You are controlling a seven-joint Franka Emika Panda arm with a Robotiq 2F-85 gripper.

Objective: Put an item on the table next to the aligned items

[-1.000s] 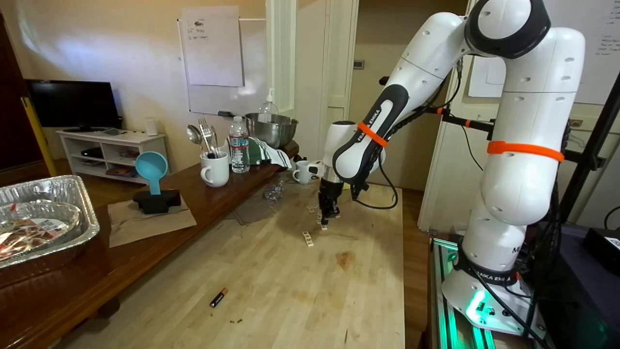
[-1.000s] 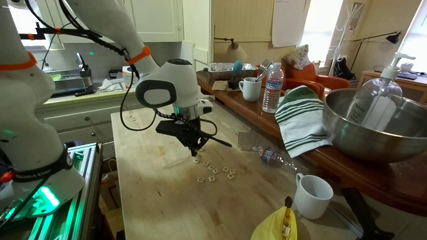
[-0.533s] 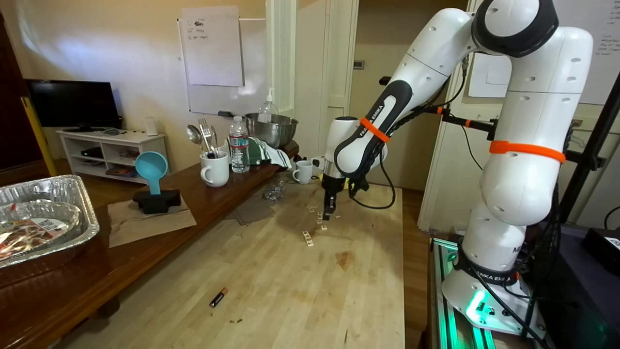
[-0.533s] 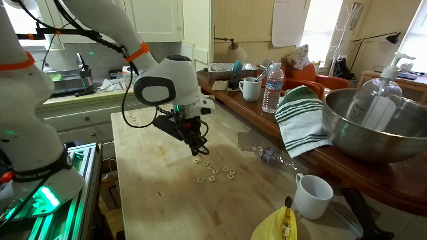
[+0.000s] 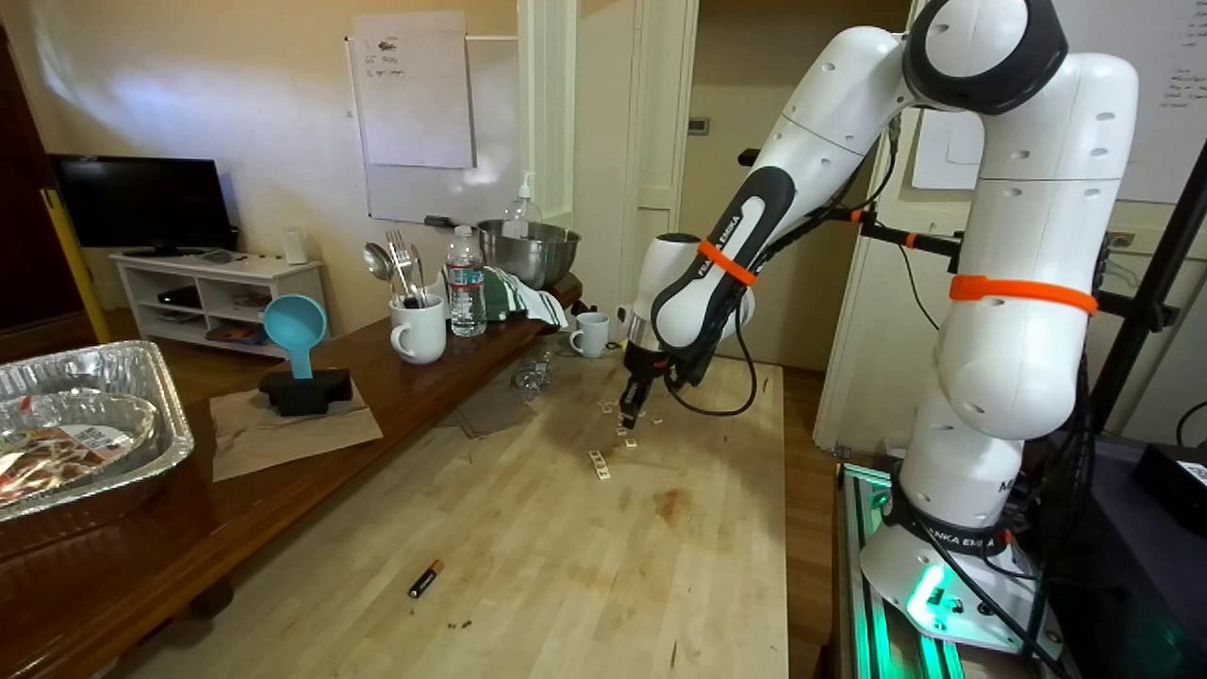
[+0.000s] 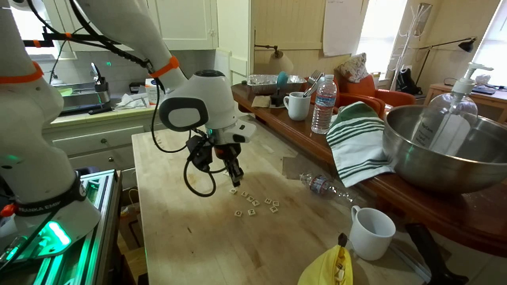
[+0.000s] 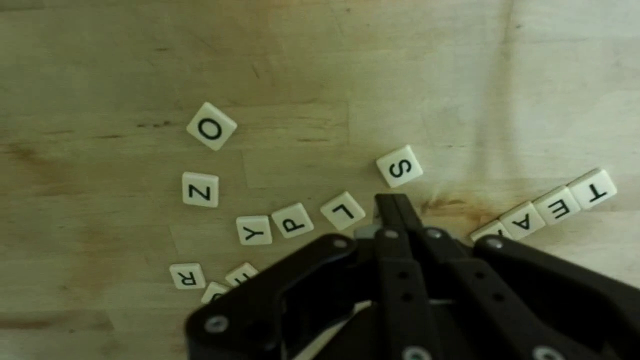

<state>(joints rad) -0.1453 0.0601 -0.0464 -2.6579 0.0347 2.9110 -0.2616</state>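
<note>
See the long, light blond wooden table point(image 5: 698, 575) beside a dark brown wooden counter point(image 5: 405, 396). Well in from both long edges, find the black two-fingered gripper point(image 7: 393, 200) pointing down over the wood, with fingertips pressed together, face to face (cannot tell contact with the surface). Roughly midway between the long edges, note a straight row of square cream letter tiles point(image 7: 552, 206), touching side by side, with T, E and A legible and the next partly hidden by the gripper. Just beside the fingertips in the wrist view, see a loose square cream S tile point(image 7: 400, 166) and a matching L tile point(image 7: 343, 210); farther off, a Z tile point(image 7: 200, 189) and an O tile point(image 7: 211, 126). Near the counter-side edge, spot a black-and-copper cylindrical battery point(image 5: 425, 578) in an exterior view.
</note>
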